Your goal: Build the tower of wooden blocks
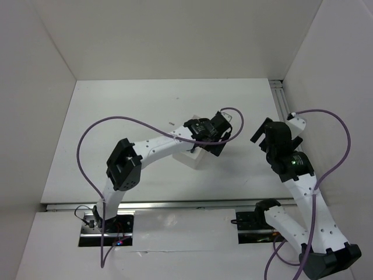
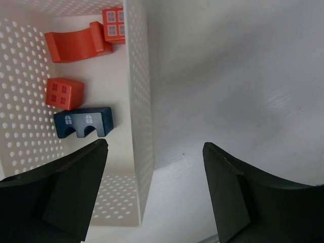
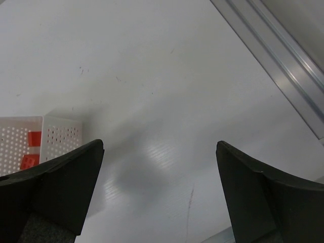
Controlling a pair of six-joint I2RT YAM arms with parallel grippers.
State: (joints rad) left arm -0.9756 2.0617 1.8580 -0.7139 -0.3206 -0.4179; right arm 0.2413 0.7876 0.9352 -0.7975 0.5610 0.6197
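Nearest the lens in the left wrist view, the left fingers point(image 2: 71, 192) stand wide apart with nothing between them. They straddle one long wall of the white perforated basket point(image 2: 139, 101): one finger is over the basket's inside, the other over bare tabletop point(image 2: 243, 76) outside it.

All four blocks of the wood block tower lie loose inside the basket, none stacked. The notched blue block point(image 2: 83, 123) lies closest to the fingers, with a red-orange windowed cube point(image 2: 64, 93) just beside it. A red-orange curved block point(image 2: 76, 45) and a second windowed cube point(image 2: 114, 24) lie at the basket's far end, touching.

Step in hand, as judged: the first pick from the basket.
1. Shift the left fingers sideways until both are inside the basket wall.
2. Centre on the blue block. The neighbouring cube leaves little room, so a finger may nudge it.
3. Descend straight, close, and lift above the wall before moving out.

The right fingers point(image 3: 61, 187) are also wide open and empty, over bare tabletop beside the basket.

Surface: white, smooth and slightly glossy, with faint scuffs. Blocks may slide, so set them down gently.

Room: white panels enclose the tabletop. An aluminium rail point(image 3: 283, 66) runs along the edge beyond the right fingers, well apart from the basket.
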